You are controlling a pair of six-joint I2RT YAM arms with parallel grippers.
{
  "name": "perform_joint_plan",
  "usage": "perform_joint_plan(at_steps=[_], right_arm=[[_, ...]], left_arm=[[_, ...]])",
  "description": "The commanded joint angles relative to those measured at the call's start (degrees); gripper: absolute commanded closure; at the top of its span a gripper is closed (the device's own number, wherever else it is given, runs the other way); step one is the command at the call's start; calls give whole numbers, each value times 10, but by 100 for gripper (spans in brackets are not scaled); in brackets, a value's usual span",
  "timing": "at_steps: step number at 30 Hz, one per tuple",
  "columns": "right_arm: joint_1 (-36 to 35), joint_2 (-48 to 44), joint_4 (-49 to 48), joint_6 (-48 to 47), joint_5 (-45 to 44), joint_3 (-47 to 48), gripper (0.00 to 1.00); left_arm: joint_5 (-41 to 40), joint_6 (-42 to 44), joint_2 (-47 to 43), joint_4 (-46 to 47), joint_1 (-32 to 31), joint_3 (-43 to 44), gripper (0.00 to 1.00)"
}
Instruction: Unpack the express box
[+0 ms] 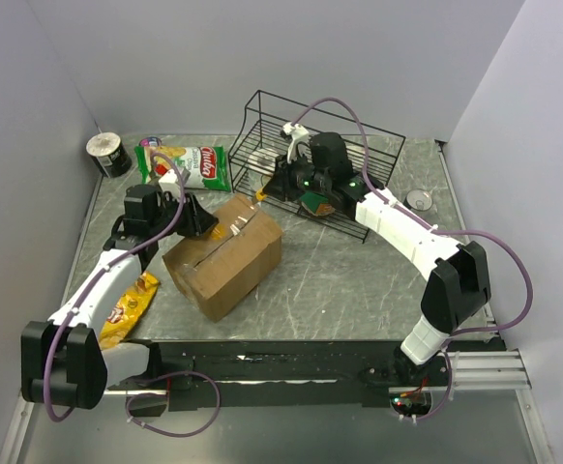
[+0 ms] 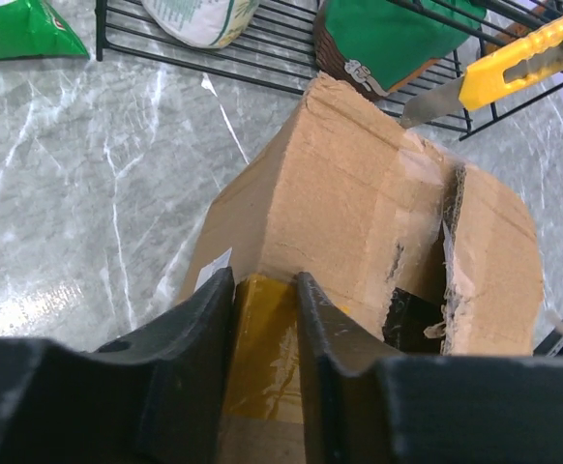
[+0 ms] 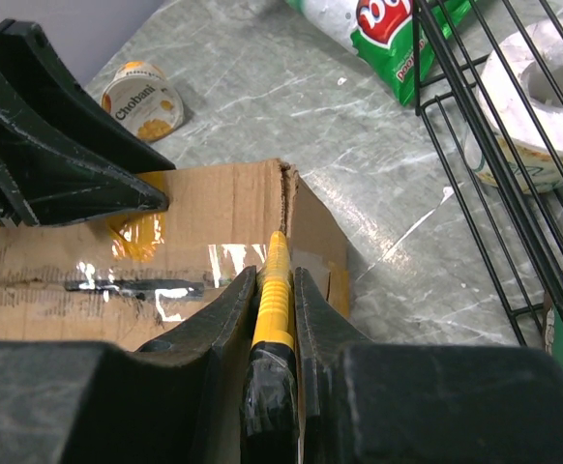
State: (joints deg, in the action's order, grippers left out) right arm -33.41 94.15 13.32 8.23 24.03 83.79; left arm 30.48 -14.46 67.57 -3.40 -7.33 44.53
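A yellow snack packet (image 1: 132, 307) lies nearest, left of the box (image 1: 225, 261). The box sits mid-table, its long axis running from near-left to far-right. The left gripper (image 2: 265, 309) bears down on its far-left end. Its fingers stand narrowly apart astride a yellow tape strip (image 2: 262, 387); whether they nip anything I cannot tell. The right gripper (image 3: 274, 278) is clamped on a yellow knife (image 2: 518, 60), whose blade meets the box's far-right end, so the right arm looks best placed for the top seam (image 3: 136, 286). Just behind it crowds the wire basket (image 1: 262, 106). A green chips bag (image 1: 187, 164) and a yoghurt cup (image 3: 144, 97) lie beyond.
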Motion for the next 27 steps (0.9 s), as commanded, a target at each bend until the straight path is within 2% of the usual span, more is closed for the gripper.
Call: perform_joint_plan(at_steps=[1, 11, 17, 19, 27], right_arm=[[-1, -16, 34, 21, 22, -22, 100], [-1, -44, 43, 19, 15, -47, 100], [-1, -71, 55, 18, 19, -78, 100], [-1, -77, 59, 20, 22, -86, 100], [-2, -96, 84, 26, 23, -101, 100]], left_arm=[[-49, -16, 2, -27, -2, -32, 69], [-78, -29, -2, -22, 7, -50, 79], [-89, -37, 1, -20, 36, -57, 92], [-93, -36, -2, -21, 43, -59, 99], [-93, -44, -16, -23, 57, -76, 99]])
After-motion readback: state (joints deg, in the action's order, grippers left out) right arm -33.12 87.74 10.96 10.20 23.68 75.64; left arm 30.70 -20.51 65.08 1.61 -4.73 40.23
